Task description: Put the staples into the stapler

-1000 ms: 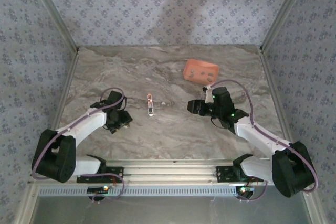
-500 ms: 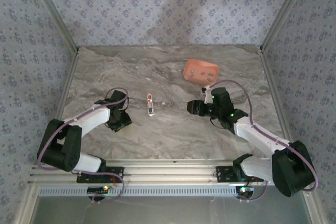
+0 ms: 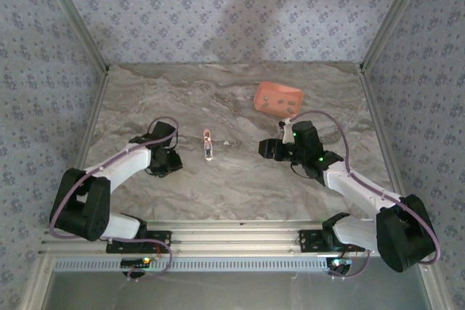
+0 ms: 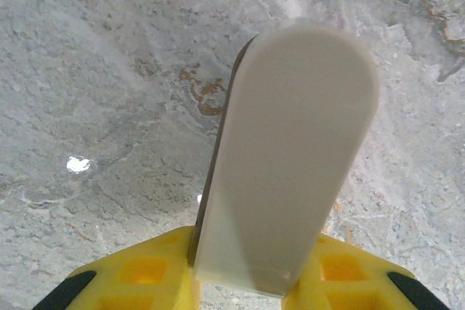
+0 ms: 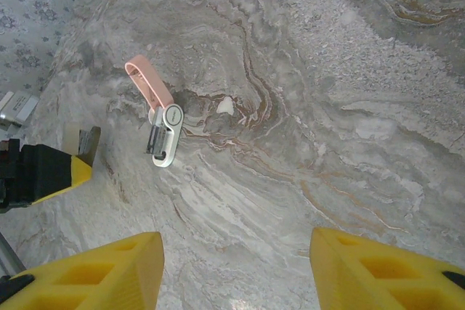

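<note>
The stapler (image 3: 208, 144) lies opened on the marble table, its pink arm swung away from the white base (image 5: 164, 134). My left gripper (image 4: 243, 266) is to the left of it and low over the table, shut on a smooth, round-ended piece. It shows as a pale strip with a dark left edge that stands out past the yellow fingers (image 4: 145, 270). In the right wrist view the same strip (image 5: 89, 143) pokes from the left gripper (image 5: 69, 168). My right gripper (image 5: 236, 259) hovers open to the right of the stapler, with bare table between its fingers.
A salmon-orange tray (image 3: 278, 97) with small bits in it sits at the back right, behind the right arm (image 3: 341, 179). Patterned walls close the table in on three sides. The stapler lies between the two arms.
The left gripper's jaws have shut on the strip, and the left arm has shifted slightly toward the stapler. The right arm and the stapler have stayed put.
</note>
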